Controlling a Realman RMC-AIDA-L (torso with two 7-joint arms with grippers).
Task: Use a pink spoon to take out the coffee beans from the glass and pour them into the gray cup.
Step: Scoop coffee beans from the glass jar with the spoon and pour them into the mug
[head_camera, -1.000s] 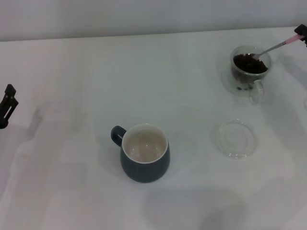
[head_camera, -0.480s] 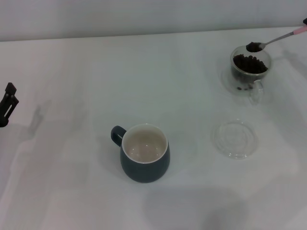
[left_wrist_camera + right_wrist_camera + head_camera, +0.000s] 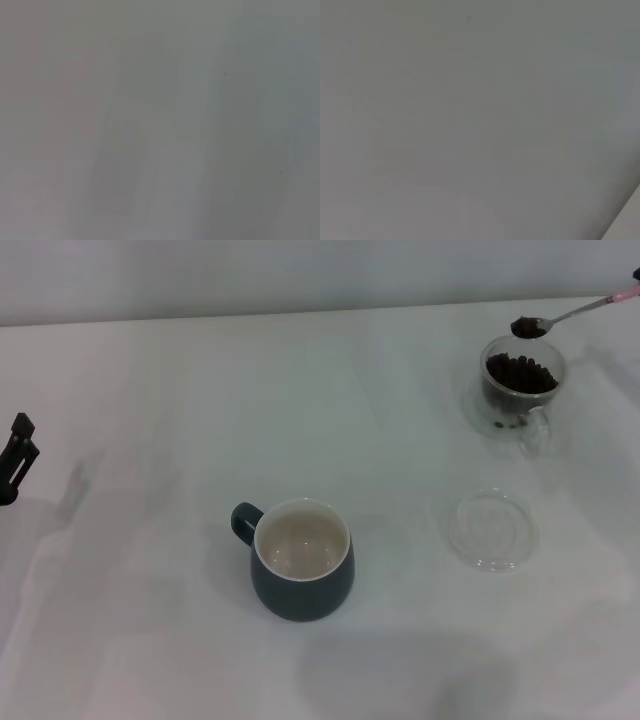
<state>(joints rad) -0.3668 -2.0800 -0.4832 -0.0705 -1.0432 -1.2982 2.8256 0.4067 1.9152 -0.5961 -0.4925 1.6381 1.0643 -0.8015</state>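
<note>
In the head view the pink spoon (image 3: 575,312) hangs in the air at the far right. Its silver bowl carries a heap of coffee beans (image 3: 527,328) just above the rim of the glass (image 3: 520,385). The glass stands on the table, about half full of dark beans. Only a dark tip of my right gripper (image 3: 636,276) shows at the frame's edge, holding the spoon's pale pink handle end. The gray cup (image 3: 302,560) stands at centre front, handle to the left, its cream inside empty. My left gripper (image 3: 15,458) is parked at the left edge.
A shallow round clear glass dish (image 3: 491,530) lies on the white table (image 3: 160,390) in front of the glass mug. Both wrist views show only a plain pale surface.
The spoon's bowl has come up out of the glass with a load of beans and now sits slightly higher above the rim. The left arm has not moved.
</note>
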